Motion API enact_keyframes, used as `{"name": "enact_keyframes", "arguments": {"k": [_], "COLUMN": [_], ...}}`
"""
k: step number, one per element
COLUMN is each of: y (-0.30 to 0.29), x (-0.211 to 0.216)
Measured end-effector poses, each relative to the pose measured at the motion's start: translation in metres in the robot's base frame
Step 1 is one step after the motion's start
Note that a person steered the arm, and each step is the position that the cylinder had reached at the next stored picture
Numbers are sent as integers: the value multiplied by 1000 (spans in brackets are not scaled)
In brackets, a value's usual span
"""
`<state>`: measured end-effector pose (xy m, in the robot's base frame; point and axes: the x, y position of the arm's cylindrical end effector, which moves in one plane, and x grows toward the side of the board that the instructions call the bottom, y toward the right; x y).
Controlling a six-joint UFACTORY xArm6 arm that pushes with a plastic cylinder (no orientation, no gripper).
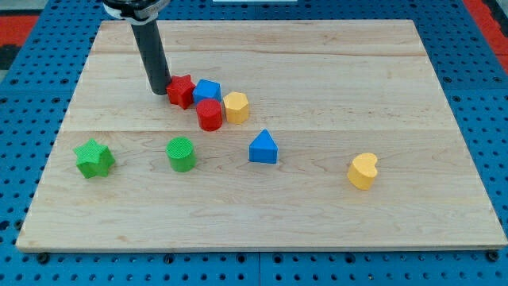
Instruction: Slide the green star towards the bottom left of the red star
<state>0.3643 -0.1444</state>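
The green star (94, 158) lies near the view's left edge of the wooden board (317, 63), low down. The red star (182, 90) sits up and to the right of it, in a tight cluster with other blocks. My tip (159, 91) rests on the board just left of the red star, touching or nearly touching it, and well above the green star.
A blue cube (207, 90), a yellow hexagonal block (236, 107) and a red cylinder (209, 115) crowd the red star's right side. A green cylinder (182, 154) stands right of the green star. A blue triangle (263, 148) and a yellow heart (363, 171) lie further right.
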Motion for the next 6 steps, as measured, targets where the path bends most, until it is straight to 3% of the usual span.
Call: {"name": "enact_keyframes", "arguments": {"k": [2,3,4,6], "y": [-39,-125,-160,-97], "x": [15,66,101,171]}}
